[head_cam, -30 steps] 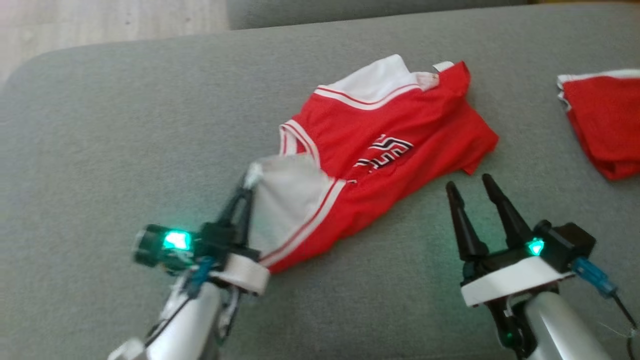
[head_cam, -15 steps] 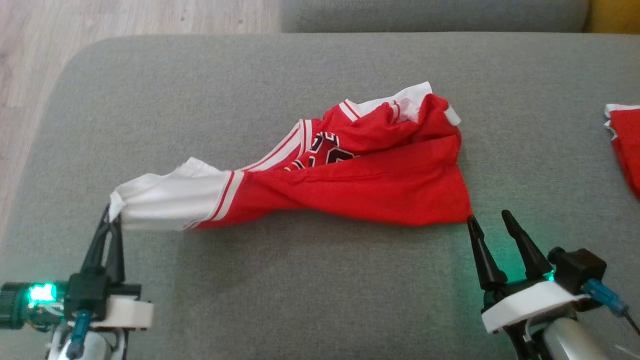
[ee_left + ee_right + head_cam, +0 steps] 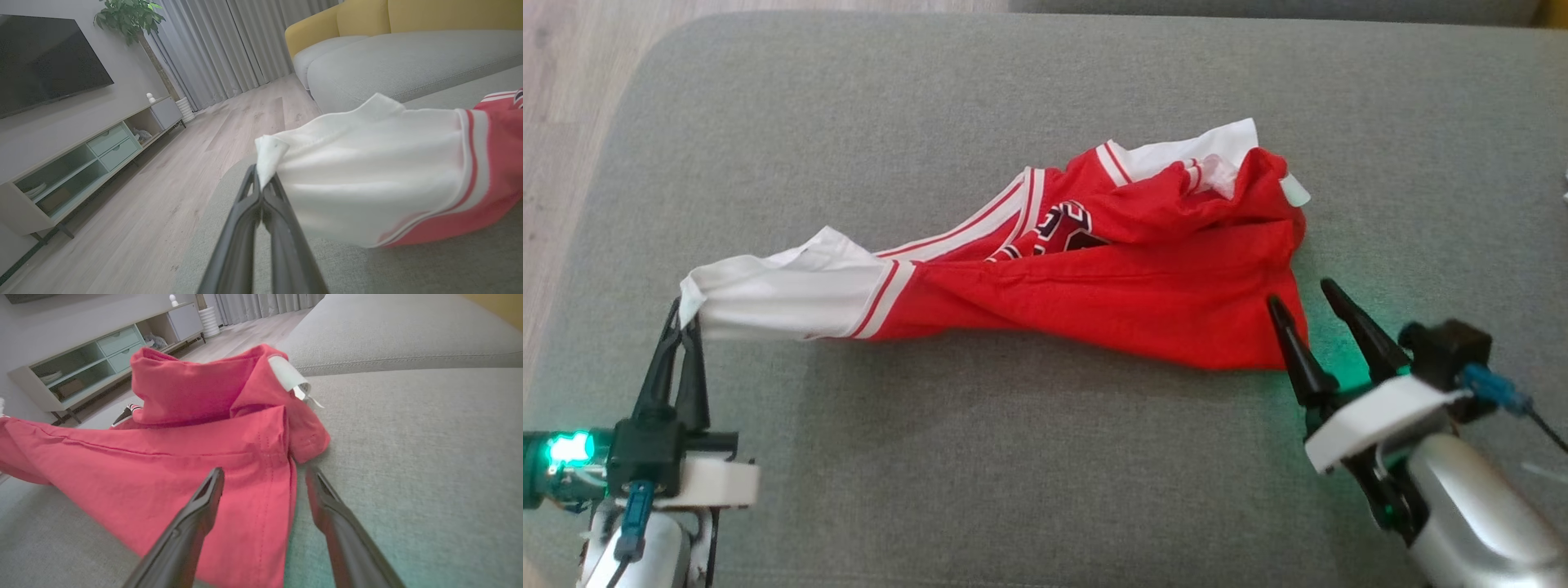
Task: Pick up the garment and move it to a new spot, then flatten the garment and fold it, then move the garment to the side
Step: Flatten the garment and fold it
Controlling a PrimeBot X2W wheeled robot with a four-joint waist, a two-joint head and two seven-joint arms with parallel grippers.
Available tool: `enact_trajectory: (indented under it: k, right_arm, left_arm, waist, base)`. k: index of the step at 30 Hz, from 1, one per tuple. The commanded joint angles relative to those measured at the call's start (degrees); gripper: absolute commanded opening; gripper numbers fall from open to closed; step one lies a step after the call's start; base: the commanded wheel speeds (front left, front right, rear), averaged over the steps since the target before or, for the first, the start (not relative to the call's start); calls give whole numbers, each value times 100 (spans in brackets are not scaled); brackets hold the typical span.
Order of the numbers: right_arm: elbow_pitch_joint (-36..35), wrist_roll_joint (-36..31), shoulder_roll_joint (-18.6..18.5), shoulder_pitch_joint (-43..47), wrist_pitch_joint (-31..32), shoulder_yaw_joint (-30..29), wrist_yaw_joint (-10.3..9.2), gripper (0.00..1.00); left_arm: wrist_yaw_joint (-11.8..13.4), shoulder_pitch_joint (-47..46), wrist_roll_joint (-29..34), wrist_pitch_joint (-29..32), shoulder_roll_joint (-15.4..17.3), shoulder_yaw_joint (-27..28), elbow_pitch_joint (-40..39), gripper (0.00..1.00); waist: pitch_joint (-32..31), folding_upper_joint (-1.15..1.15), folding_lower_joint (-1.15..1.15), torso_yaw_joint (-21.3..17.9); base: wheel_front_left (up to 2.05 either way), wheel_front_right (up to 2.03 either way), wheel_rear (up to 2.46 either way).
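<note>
Item: jersey [image 3: 1094, 286], red with white sleeve, lying stretched and crumpled across the grey sofa [image 3: 1013, 457]. Your left tool [image 3: 682, 314]: clamped on the sleeve tip. Your right tool [image 3: 1298, 292]: jaws apart, straddling the red hem corner. Beyond: wood floor [image 3: 163, 196], TV cabinet [image 3: 81, 163].

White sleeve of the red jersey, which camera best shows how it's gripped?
The left wrist view: the white fabric sleeve is up close, its corner pinched in the shut jaws of the left gripper. The head view shows it smaller, stretched from the red jersey. The right wrist view faces the jersey's red body.
</note>
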Motion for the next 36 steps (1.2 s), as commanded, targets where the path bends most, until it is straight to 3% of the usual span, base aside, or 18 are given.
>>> enact_trajectory:
  k: [1,9,10,13,14,19,25,29,33,36]
  right_arm:
    - [-57,124,-111,-218,-4,176,37,100]
    - [566,599,-340,-891,-24,784,37,100]
    - [632,644,-359,-949,-41,844,37,93]
    - [789,761,-396,-1070,-95,1008,37,26]
    - [824,793,-406,-1095,-110,1070,37,0]
    - [951,886,-415,-1132,-176,1178,37,0]
    - [635,717,-641,-956,-197,748,37,0]
    - [22,416,-1114,-827,-198,9,37,0]
    - [-697,35,-1606,-568,-171,-956,37,0]
    - [-1386,-190,-1739,-190,178,-1675,37,0]
  left_arm:
    - [25,-328,-35,-21,205,224,-133,0]
    - [-3,-512,-22,-27,150,90,-42,0]
    - [-6,-530,-21,-28,144,75,-37,0]
    - [-18,-574,-23,-30,130,38,-9,0]
    - [-19,-586,-22,-31,126,26,0,0]
    - [-30,-593,-24,-34,142,-7,48,0]
    - [-31,-525,-26,-36,248,32,-329,0]
    - [-170,-593,-43,-37,370,55,-1099,0]
    - [-467,-687,-116,-37,413,-118,-1773,0]
    - [-618,-699,-217,28,364,-275,-2106,0]
  waist:
    - [27,0,-1,29]
    - [135,0,-1,211]
    - [151,0,-1,234]
    - [171,0,-1,281]
    - [172,0,-1,292]
    - [78,0,-1,285]
    - [-215,0,-1,121]
    - [-466,0,-1,-77]
    - [-631,0,-1,-295]
    - [-657,0,-1,-478]
  base:
    - [0,0,0]
    - [0,0,0]
    - [0,0,0]
    - [0,0,0]
    - [0,0,0]
    - [0,0,0]
    - [0,0,0]
    - [0,0,0]
    - [0,0,0]
    - [0,0,0]
